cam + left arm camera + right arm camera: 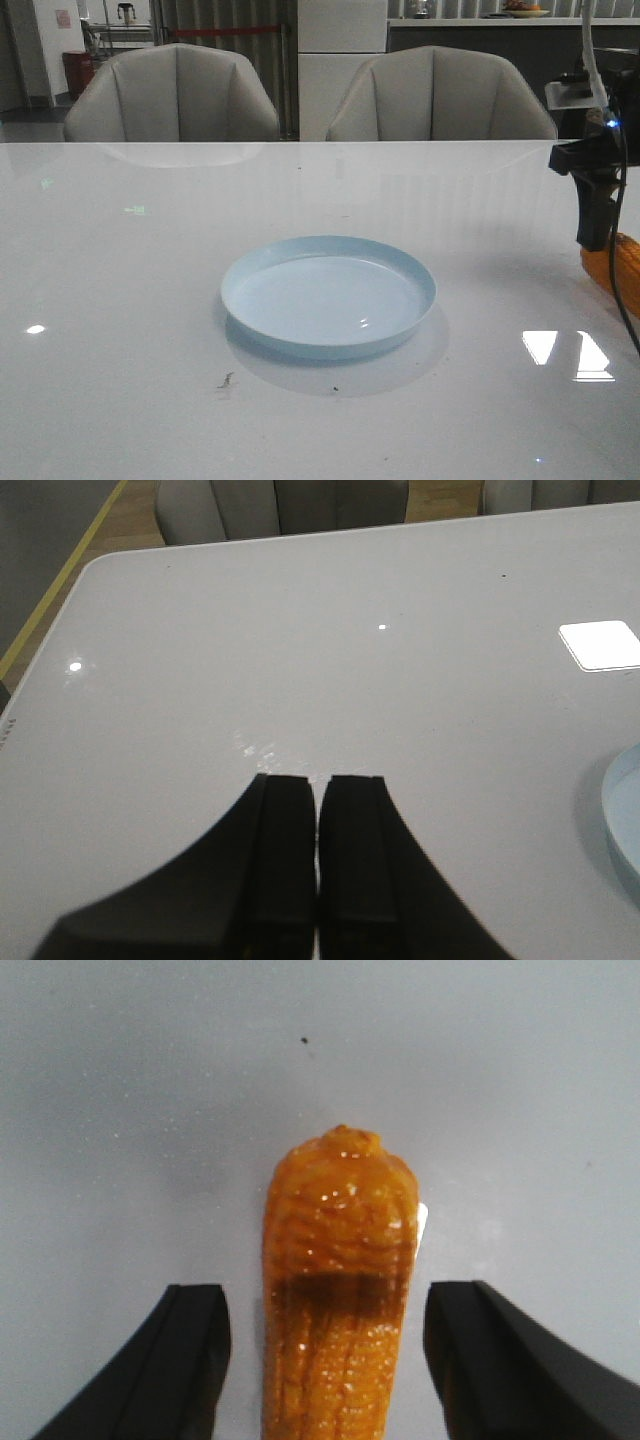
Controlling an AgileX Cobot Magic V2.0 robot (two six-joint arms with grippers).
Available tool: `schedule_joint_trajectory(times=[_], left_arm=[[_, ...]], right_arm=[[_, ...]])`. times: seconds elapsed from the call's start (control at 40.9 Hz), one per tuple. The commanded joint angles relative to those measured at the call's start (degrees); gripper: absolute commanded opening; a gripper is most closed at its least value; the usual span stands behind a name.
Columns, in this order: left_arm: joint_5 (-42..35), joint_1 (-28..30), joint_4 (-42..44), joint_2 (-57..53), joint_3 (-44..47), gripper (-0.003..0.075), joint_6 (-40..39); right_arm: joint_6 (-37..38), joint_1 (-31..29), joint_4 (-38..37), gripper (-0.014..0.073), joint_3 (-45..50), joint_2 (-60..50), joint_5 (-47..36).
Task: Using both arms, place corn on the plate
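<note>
left end effector [318,855] part open, empty, left of plate [329,296] | plate mid-counter | corn [338,1290] at right edge | right end effector [325,1350] open, straddling corn | advice: descend centred, close across the thick middle

The corn [338,1290] is glossy orange with rows of bumpy kernels. The plate [328,295] is plain pale blue on a white table [120,300]. Both grippers' fingers [190,1355] are black, and the chairs [172,95] grey.

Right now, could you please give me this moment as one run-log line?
right hand: open, straddling corn on table | left hand: part open, empty | plate: empty, mid-table
</note>
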Motion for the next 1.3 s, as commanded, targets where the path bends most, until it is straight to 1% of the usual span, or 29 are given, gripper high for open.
schedule_joint_trajectory(times=[0.0, 0.514, 0.588, 0.71, 0.759, 0.808, 0.955, 1.053, 1.151, 1.273], left_arm=[[-4.8, 0.0, -0.4, -0.3, -1.5, 0.0127, -0.4], [-4.8, 0.0, -0.1, -0.3, -1.5, 0.0128, -0.4], [-4.9, 0.0, -0.1, -0.3, -1.5, 0.0128, -0.4], [-4.9, 0.0, -0.1, -0.3, -1.5, 0.0128, -0.4], [-4.9, 0.0, -0.1, -0.3, -1.5, 0.0128, -0.4], [-4.9, 0.0, -0.1, -0.3, -1.5, 0.0128, -0.4], [-4.9, 0.0, -0.4, -0.3, -1.5, 0.0128, -0.4], [-4.9, 0.0, -0.4, -0.3, -1.5, 0.0128, -0.4], [-4.9, 0.0, -0.4, -0.3, -1.5, 0.0128, -0.4], [-4.9, 0.0, -0.4, -0.3, -1.5, 0.0128, -0.4]], right_arm=[[0.2, -0.3, 0.0, 0.0519, -1.8, -1.7, 0.3], [0.2, -0.3, 0.0, 0.0511, -1.9, 1.1, 0.7], [0.0, -0.3, 0.0, 0.0458, -2.0, 0.9, 0.6], [-0.3, -0.2, 0.0, 0.0326, -3.3, 0.7, 1.3], [-0.3, -0.2, 0.0, 0.0294, -4.1, 0.7, 1.8], [-0.3, -0.1, 0.0, 0.0276, -5.5, 0.6, 2.9], [-0.4, 0.5, 1.3, 0.0276, -11.8, 0.6, 6.6], [-1.0, 1.8, 2.7, 0.0276, -17.2, 0.6, 7.6], [-1.1, 4.1, 3.6, 0.0276, -22.9, 0.6, 8.1], [-1.3, 8.6, 4.1, 0.0276, -29.5, 0.6, 9.0]])
